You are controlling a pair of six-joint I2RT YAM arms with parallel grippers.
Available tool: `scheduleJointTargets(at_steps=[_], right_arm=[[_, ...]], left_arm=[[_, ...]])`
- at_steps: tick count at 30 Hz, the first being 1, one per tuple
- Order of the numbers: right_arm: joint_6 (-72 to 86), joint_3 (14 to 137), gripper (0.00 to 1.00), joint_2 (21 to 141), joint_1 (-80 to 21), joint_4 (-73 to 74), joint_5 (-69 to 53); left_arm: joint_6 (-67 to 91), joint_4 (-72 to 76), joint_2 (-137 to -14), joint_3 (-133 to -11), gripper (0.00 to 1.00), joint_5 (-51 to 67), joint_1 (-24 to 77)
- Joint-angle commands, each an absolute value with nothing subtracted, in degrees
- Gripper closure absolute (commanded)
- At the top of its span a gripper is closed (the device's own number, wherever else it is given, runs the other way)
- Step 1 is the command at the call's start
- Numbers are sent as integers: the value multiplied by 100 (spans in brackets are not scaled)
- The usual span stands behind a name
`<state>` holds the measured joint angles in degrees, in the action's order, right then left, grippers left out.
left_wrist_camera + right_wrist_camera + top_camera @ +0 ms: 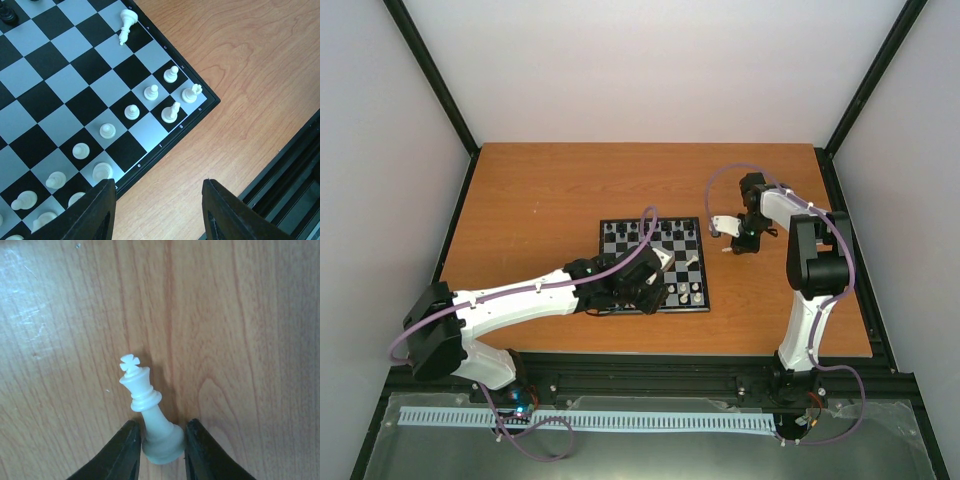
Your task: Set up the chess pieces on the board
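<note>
The board [704,262] lies mid-table, with black pieces [635,232] along its far rows and cream-white pieces [682,292] on its near rows. In the left wrist view, white pawns [151,91] stand in a diagonal row and one white piece [126,26] lies tipped over near the board's rim [170,140]. My left gripper [159,187] is open and empty over the bare wood just off the board's near edge. My right gripper [161,440] is shut on the base of a white king [144,390], to the right of the board [735,243].
The wooden table [540,200] ends at a black frame rail [300,165] close to my left gripper. White walls with black posts [430,70] enclose the back and sides.
</note>
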<state>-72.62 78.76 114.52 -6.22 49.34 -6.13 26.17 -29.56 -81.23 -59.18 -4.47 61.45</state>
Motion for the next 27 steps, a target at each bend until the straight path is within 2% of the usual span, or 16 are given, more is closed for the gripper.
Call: scheduleJointTargets(at_steps=[1, 5, 10, 14, 21, 27], right_arm=[[-7199, 7827, 76, 11595, -652, 4983, -590], [-7119, 7764, 83, 11564, -651, 5009, -633], [-6852, 7606, 86, 11212, -631, 5080, -946], [-6339, 7556, 86, 10617, -606, 5251, -1537], [-5059, 7501, 84, 9329, -679, 5666, -3338], [-4041, 7247, 84, 8717, -1106, 5320, -3447]], left_arm=[[2713, -2821, -8007, -5919, 52, -418, 6082], [2729, -2821, -8002, -5934, 52, -445, 6077], [3010, -2531, -7940, -5887, 52, -379, 5749], [3463, -1961, -7881, -5698, 52, 281, 5103], [4193, -754, -8290, -5604, 52, 1717, 4397], [4520, 210, -8757, -5769, 53, 2525, 4377]])
